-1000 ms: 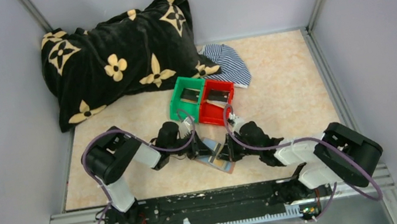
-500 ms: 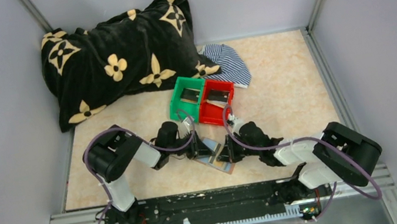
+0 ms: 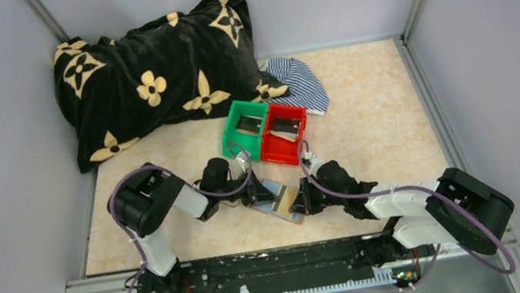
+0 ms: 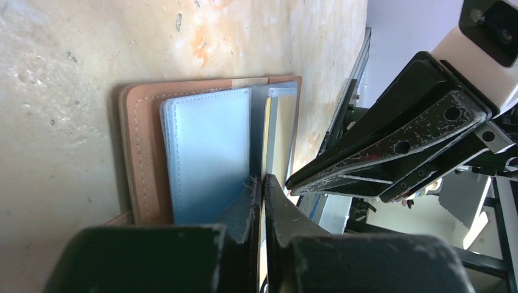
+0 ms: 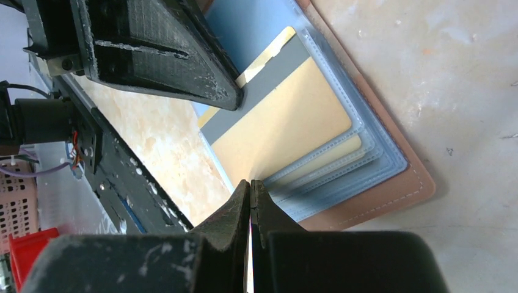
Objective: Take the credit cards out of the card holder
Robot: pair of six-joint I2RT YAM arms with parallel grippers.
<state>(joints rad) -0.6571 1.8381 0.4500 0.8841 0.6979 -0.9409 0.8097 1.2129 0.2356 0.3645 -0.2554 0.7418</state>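
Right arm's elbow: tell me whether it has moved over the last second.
Yes. The elbow has swung right and toward the base rail, while the right gripper stays by the card holder.

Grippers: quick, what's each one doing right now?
Left gripper: jaws shut, pressing on the card in the holder.
Right gripper: jaws shut on a corner of the card.

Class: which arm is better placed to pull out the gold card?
Probably right: the right gripper is shut at the edge of the gold card; the left gripper sits at the card holder.
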